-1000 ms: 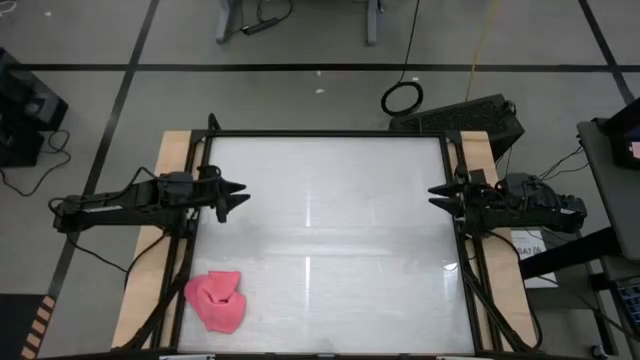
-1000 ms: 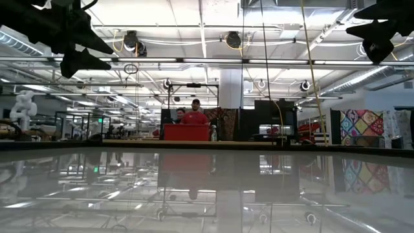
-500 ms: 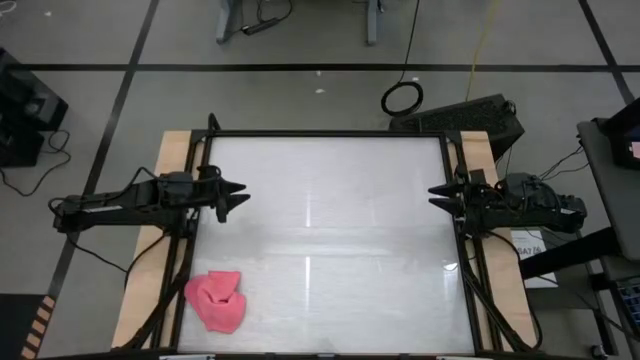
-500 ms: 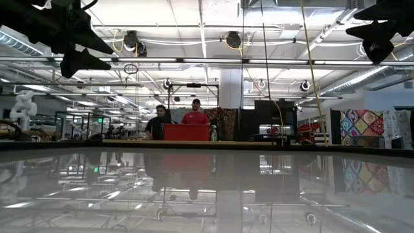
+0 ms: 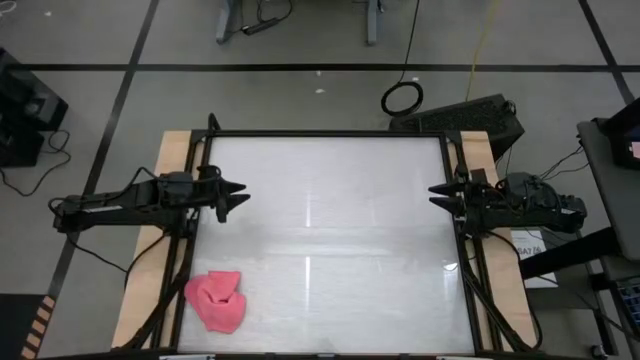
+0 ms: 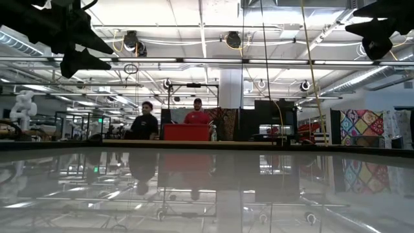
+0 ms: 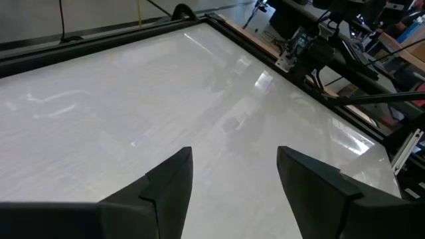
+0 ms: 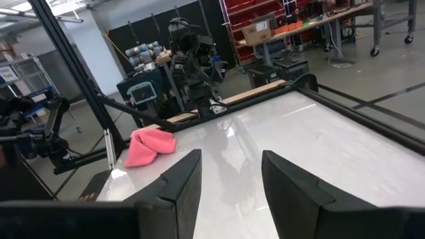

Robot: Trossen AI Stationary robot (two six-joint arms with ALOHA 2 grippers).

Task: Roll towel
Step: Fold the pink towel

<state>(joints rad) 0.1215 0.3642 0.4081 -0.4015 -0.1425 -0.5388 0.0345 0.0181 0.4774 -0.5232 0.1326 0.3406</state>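
Observation:
The pink towel (image 5: 216, 300) lies crumpled in a bunch on the white table near its near left corner; it also shows in the right wrist view (image 8: 150, 146). My left gripper (image 5: 240, 195) is open and empty above the table's left side, well to the far side of the towel. My right gripper (image 5: 433, 196) is open and empty above the table's right edge. In the wrist views the left gripper (image 7: 234, 174) and the right gripper (image 8: 230, 174) each show a clear gap between the fingers.
The white table top (image 5: 330, 230) has a dark frame with wooden strips (image 5: 165, 160) along its left and right sides. Two people (image 6: 143, 123) stand at a bench in the room beyond the table's far edge.
Neither arm nor the towel has moved. In the room behind the table a person has walked toward the left.

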